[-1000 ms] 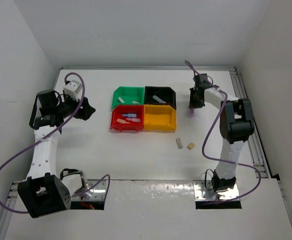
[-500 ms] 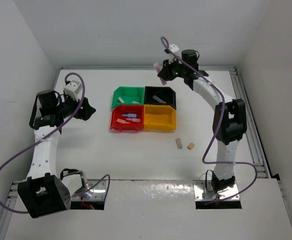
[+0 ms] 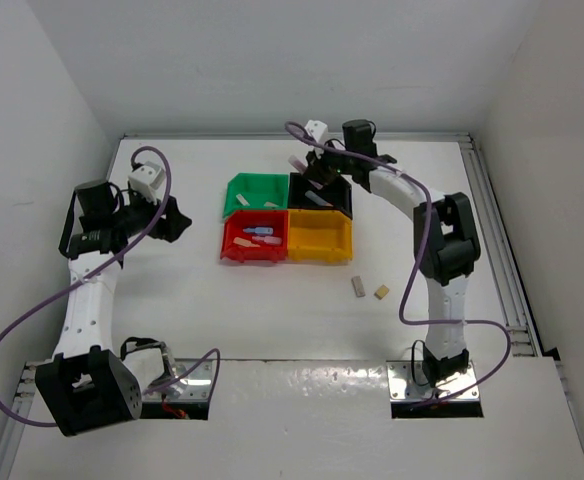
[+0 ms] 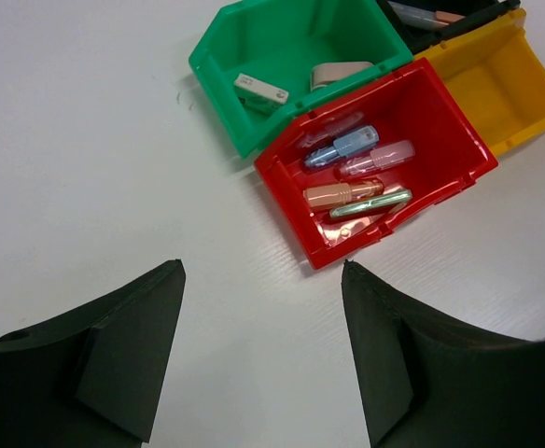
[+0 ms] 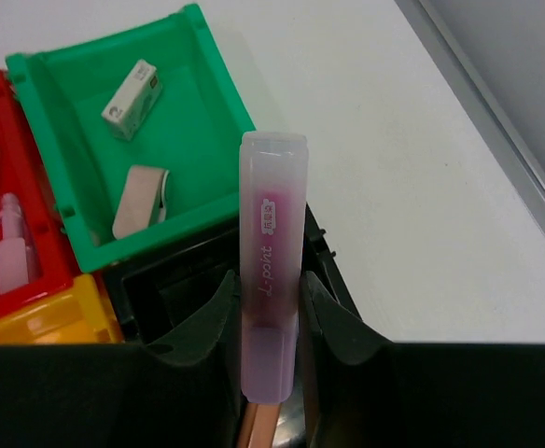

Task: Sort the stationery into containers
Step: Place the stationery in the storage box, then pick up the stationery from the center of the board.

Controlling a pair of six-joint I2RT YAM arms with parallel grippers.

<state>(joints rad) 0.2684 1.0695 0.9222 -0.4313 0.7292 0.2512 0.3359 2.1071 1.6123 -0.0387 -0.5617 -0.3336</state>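
The four joined bins show in the top view: green [image 3: 257, 188], black [image 3: 337, 195], red [image 3: 229, 250] and yellow [image 3: 320, 238]. My right gripper [image 3: 310, 168] hovers over the black bin's far left corner. It is shut [image 5: 269, 278] on a purple-pink highlighter [image 5: 271, 215] that points over the black bin [image 5: 160, 289] toward the green one [image 5: 207, 103]. My left gripper [image 3: 177, 222] is open and empty [image 4: 262, 266] over the table, left of the red bin [image 4: 440, 131]. That bin holds blue [image 4: 342, 147], pink [image 4: 375, 159], orange [image 4: 340, 193] and mint-green [image 4: 370, 203] sticks.
A grey block [image 3: 358, 286] and a tan block [image 3: 381, 292] lie on the table in front of the yellow bin. The green bin [image 4: 218, 93] holds a white eraser [image 4: 260, 89] and a tan piece [image 4: 340, 73]. A raised rail [image 3: 492, 200] runs along the table's right side.
My right arm has swung from the table's right side across the back to the black and green bins, carrying the highlighter. The left arm has not moved.
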